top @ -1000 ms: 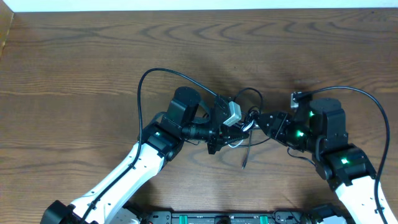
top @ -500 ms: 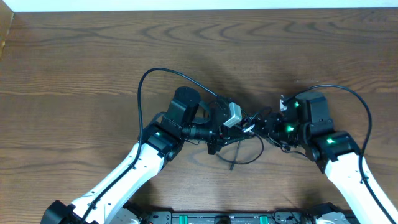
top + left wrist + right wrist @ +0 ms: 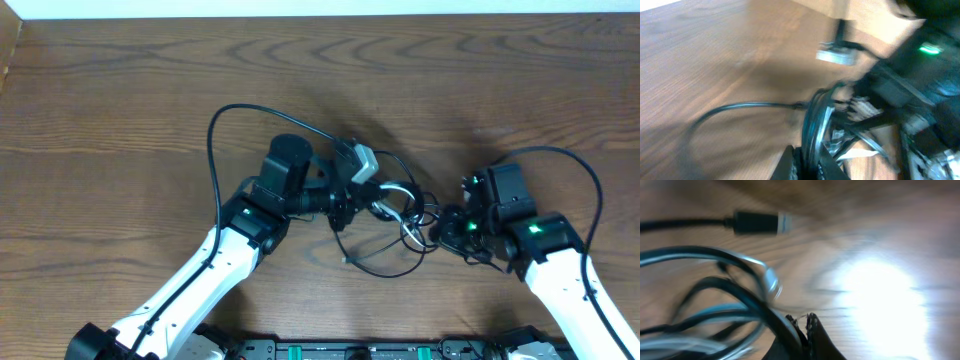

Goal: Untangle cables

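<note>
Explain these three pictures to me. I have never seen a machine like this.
This is a robot with a left arm and a right arm, working at a wooden table. The wide picture looks straight down from above. The other two come from small cameras on each wrist, so they are blurry close-ups. Each arm ends in a two-finger pincer. The left pincer and the right pincer are both shut on a tangle of thin cables, mostly black, between them. One loose plug shows in the right wrist view.
</note>
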Controlling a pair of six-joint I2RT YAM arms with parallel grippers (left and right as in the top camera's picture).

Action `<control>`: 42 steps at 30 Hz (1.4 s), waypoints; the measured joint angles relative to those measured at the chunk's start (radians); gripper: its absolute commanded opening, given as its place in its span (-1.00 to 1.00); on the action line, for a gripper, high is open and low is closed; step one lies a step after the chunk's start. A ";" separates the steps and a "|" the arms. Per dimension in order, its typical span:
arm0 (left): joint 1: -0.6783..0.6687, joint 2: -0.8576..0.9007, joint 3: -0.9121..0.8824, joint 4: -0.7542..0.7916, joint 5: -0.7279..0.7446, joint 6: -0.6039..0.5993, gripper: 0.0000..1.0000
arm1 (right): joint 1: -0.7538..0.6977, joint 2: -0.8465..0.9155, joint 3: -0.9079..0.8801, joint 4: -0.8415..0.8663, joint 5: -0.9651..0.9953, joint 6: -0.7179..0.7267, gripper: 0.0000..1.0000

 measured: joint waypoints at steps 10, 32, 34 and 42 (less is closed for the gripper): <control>0.149 -0.026 0.000 -0.006 -0.200 -0.318 -0.85 | -0.184 -0.102 0.027 -0.151 0.212 0.001 -0.98; 0.311 -0.050 0.001 -0.168 -0.299 -0.567 0.22 | -0.275 -0.158 -0.002 0.139 -0.549 -0.766 -0.97; 0.311 -0.050 0.001 -0.170 -0.259 -0.574 0.45 | -0.262 -0.158 -0.002 0.152 -0.592 -0.795 -0.97; 0.282 -0.050 0.004 -0.262 -0.037 -0.491 0.68 | -0.242 -0.158 -0.003 0.295 -0.612 -0.698 -0.97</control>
